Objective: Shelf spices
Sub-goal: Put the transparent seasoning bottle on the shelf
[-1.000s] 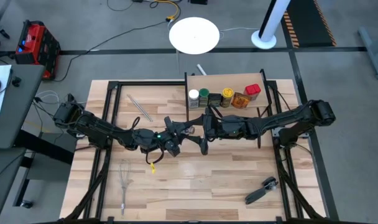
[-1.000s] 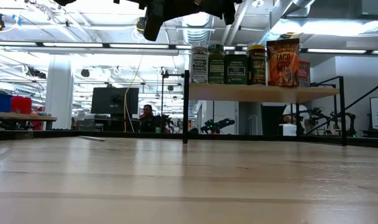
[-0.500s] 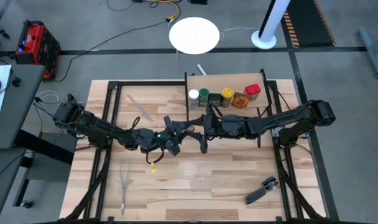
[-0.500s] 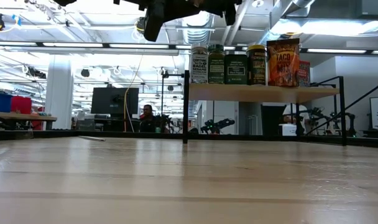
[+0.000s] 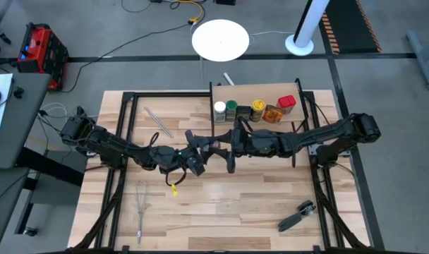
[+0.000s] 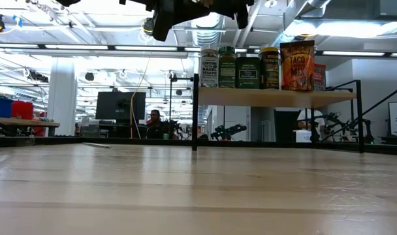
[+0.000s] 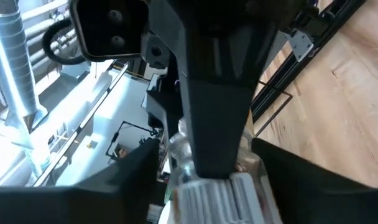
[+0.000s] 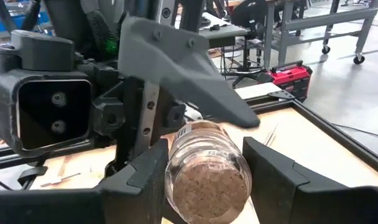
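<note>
Spices filled the shelf (image 5: 251,92): on its board stood a row of a white-capped jar (image 5: 219,108), a green-capped jar (image 5: 231,107), a dark square tin (image 5: 243,111), a yellow-capped jar (image 5: 257,106), an orange packet (image 5: 273,113) and a red tin (image 5: 286,103). One more jar (image 8: 207,168), clear glass with brown powder inside, was off the shelf, in the air just in front of the shelf's left end post. There the two arms met nose to nose above the counter (image 5: 236,204).

The right tool (image 5: 226,149) was clamped on that jar, one finger at each side of the glass. The left tool (image 5: 200,152) was at the same jar, one finger (image 8: 189,68) lying over it. The left tool was opening, letting go of the jar.

The arms themselves crowded the space before the shelf, and the right forearm crossed in front of the row.

Well away from the shelf lay a wire whisk (image 5: 141,204), a black-handled utensil (image 5: 296,216) and a thin metal rod (image 5: 158,121). Behind the shelf, on the floor, sat a white round base (image 5: 220,39). A person (image 6: 154,121) showed far off in the room.
</note>
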Controlling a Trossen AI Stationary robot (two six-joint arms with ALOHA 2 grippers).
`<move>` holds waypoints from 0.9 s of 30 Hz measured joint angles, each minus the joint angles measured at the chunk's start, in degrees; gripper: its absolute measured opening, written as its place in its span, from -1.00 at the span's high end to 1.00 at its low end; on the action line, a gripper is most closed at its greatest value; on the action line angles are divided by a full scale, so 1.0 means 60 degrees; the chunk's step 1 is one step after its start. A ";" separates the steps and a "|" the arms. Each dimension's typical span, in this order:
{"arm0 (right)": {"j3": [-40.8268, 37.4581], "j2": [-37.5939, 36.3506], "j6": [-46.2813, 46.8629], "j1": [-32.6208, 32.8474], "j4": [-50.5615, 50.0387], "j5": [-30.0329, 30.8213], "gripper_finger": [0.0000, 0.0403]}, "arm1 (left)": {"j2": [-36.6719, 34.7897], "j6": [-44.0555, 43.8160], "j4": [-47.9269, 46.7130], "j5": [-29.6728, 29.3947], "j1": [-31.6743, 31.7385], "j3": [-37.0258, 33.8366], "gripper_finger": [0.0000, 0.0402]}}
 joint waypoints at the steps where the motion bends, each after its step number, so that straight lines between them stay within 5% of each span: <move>1: -0.0002 0.0004 0.0001 -0.0007 -0.0032 0.0005 0.10 | 0.0000 -0.0094 0.0000 -0.0106 -0.0008 0.0000 -0.25; 5: 0.0007 -0.0057 0.0085 -0.0016 -0.0159 0.0034 0.10 | 0.0000 -0.0205 0.0107 -0.0592 -0.0009 0.0000 -0.46; 15: 0.1624 -0.0273 0.0281 -0.0181 -0.3871 0.0029 0.10 | 0.0004 -0.0403 0.0079 -0.0973 -0.0009 0.0000 -0.51; 27: 0.6063 -0.0266 0.1294 -0.0578 -1.2591 0.0004 0.10 | -0.0001 -0.0580 0.0009 -0.2215 -0.0281 0.0004 -0.51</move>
